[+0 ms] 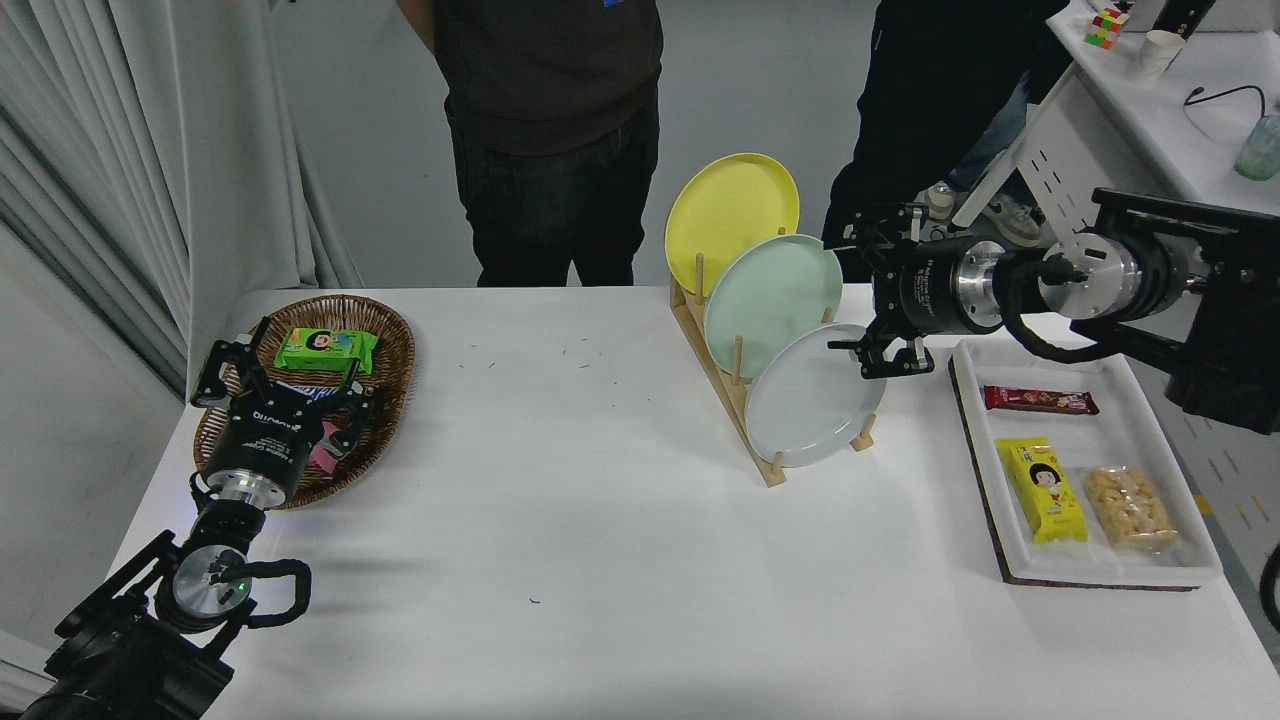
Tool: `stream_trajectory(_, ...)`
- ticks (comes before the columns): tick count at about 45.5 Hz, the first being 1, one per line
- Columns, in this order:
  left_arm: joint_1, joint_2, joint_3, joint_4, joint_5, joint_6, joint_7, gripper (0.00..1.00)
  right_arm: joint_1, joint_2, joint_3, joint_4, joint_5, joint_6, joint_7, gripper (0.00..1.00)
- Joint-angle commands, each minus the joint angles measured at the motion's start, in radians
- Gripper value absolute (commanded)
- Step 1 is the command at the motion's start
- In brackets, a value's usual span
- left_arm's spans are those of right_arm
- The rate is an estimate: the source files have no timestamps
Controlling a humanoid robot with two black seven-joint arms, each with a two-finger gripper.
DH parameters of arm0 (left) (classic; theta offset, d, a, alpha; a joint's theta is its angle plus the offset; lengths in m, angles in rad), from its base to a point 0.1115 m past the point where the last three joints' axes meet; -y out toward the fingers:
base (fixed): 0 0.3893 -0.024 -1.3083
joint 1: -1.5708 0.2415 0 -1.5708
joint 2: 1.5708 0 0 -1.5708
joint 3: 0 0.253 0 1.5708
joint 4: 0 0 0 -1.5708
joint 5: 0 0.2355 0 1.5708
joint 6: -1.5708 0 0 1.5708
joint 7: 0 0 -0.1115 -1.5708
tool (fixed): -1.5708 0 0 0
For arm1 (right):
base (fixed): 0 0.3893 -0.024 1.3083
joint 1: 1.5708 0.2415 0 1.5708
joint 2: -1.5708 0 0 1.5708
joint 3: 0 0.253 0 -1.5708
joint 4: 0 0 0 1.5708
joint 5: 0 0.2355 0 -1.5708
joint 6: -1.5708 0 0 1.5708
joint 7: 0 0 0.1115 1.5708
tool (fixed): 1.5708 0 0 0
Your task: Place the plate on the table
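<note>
The pale grey plate point(808, 405) stands on edge in the front slot of a wooden rack point(752, 440) on the white table point(600, 530). Behind it in the rack lean a mint green plate point(768, 300) and a yellow plate point(728, 210). My right gripper point(846, 296) comes in from the right, open, its jaws spread vertically. The lower finger point(880, 362) hangs just at the grey plate's upper right rim, and nothing is held. My left gripper point(285, 378) is parked at the lower left, open, over a wicker basket.
The wicker basket point(392, 340) at the left holds snack packets. A white tray point(1105, 576) with three snacks lies at the right, close under my right arm. Two people stand at the far side, behind the rack. A side desk is at the top right.
</note>
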Motion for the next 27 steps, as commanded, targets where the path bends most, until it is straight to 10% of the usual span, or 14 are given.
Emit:
stream_trajectory(1,0.000,0.000,0.000,0.000,0.000,0.000,0.000,0.98,-0.009,0.018,-0.019,-0.024,-0.003,0.001,-0.002,1.00)
stream_trajectory(27,0.001,0.000,0.000,0.000,0.000,0.000,0.000,0.98,-0.058,0.090,0.021,-0.133,-0.121,0.010,-0.002,1.00)
